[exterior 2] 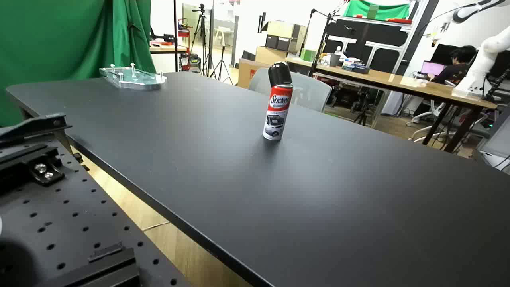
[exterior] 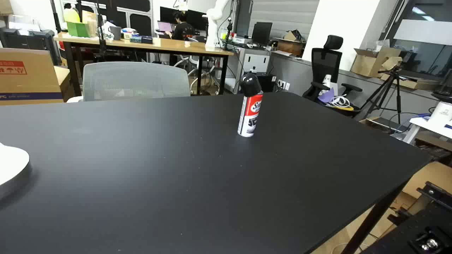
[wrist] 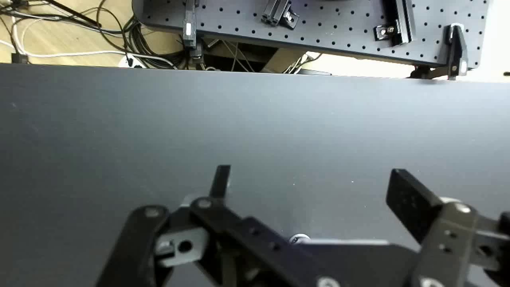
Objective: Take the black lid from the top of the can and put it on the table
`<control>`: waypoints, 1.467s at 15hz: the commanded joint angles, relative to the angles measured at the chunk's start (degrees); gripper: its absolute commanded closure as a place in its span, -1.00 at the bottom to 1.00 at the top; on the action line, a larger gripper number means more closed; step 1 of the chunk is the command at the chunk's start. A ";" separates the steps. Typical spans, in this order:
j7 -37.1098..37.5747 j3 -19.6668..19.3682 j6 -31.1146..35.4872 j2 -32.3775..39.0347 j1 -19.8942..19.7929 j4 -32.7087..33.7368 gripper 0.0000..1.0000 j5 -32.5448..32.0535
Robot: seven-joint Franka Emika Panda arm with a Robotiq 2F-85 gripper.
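The can [exterior: 250, 114] stands upright on the matte black table [exterior: 159, 176] and also shows in an exterior view [exterior 2: 275, 115]. It is red above and white below, with dark markings. The glossy black lid [exterior: 250, 84] sits tilted on its top, leaning to one side in both exterior views. My gripper [wrist: 310, 169] is open, with nothing between its fingertips, above the table. In the wrist view, no part of the can can be made out; the lid is hidden there. The gripper is outside both exterior views.
A clear plate with upright pegs [exterior 2: 133, 77] lies at the table's far end. A white rounded object [exterior: 12, 162] enters at the left edge. A perforated black mounting board [wrist: 318, 28] runs along the table's edge. A grey chair [exterior: 136, 81] stands behind the table.
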 commanded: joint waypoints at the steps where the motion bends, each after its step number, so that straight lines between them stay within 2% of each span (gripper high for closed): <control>1: -0.20 0.68 0.00 0.12 -0.78 0.09 -1.00 0.20; 10: -0.21 0.68 0.03 0.11 -0.77 0.10 -1.00 0.20; 11: 0.22 1.16 1.60 0.29 -0.54 -0.37 -1.00 -0.17; 16: 1.44 6.38 15.88 1.57 1.69 -6.00 -1.00 -5.02; 22: 3.26 12.02 38.79 6.26 4.91 -12.56 -1.00 -6.73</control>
